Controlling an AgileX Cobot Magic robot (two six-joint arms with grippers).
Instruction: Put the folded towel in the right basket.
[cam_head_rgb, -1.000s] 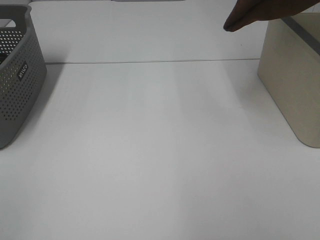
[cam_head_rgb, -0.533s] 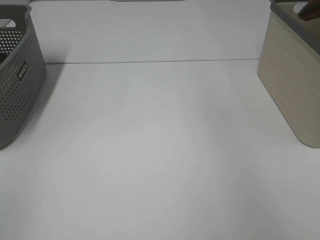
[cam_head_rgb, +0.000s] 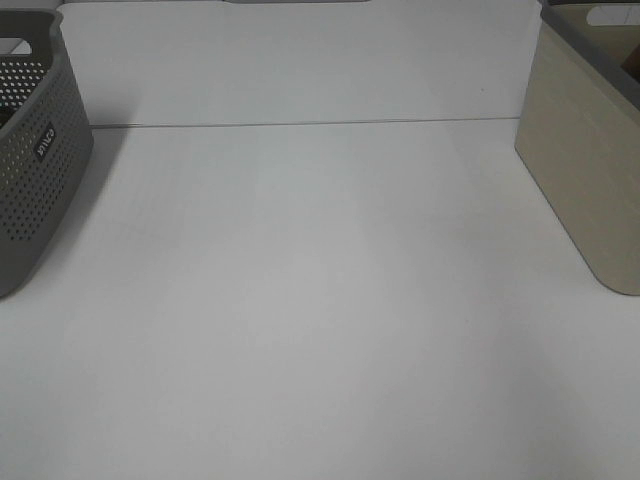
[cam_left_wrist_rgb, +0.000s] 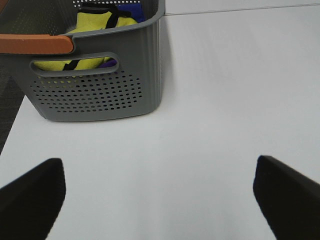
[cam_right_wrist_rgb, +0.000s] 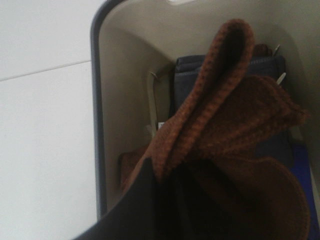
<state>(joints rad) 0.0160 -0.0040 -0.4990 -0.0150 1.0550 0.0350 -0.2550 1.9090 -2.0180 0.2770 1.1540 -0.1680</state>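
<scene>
Tabletop (cam_head_rgb: 320, 300), white with a thin seam running across its far part, fills most of the high view. No arm shows in that view.

At its left edge stands a gray basket (cam_head_rgb: 40, 180) with perforated walls and a small label on its side. At the right edge stands the right basket (cam_head_rgb: 590, 170), beige with a gray rim. The two are well apart, with bare table between them.

Seen from the right wrist camera, the inside of the right basket (cam_right_wrist_rgb: 125, 100) is open to view. The towel (cam_right_wrist_rgb: 225, 115), a rust-brown knit, is inside the basket's opening, bunched, with one fold standing up. Beneath it lies a folded navy cloth (cam_right_wrist_rgb: 187, 75), and a strip of bright blue (cam_right_wrist_rgb: 302, 170) shows along the basket's wall. Whether the towel's lower part already rests on the navy cloth I cannot tell.

The right gripper (cam_right_wrist_rgb: 167, 200) is pinched onto the towel's lower edge, its dark jaws close together with the knit between them.

From the left wrist camera, the gray basket (cam_left_wrist_rgb: 100, 95) holds a yellow cloth (cam_left_wrist_rgb: 95, 25) with black trim, and an orange bar (cam_left_wrist_rgb: 35, 44) lies along its rim. The left gripper (cam_left_wrist_rgb: 159, 162) hangs above bare table near that basket, jaws spread wide and holding nothing.
</scene>
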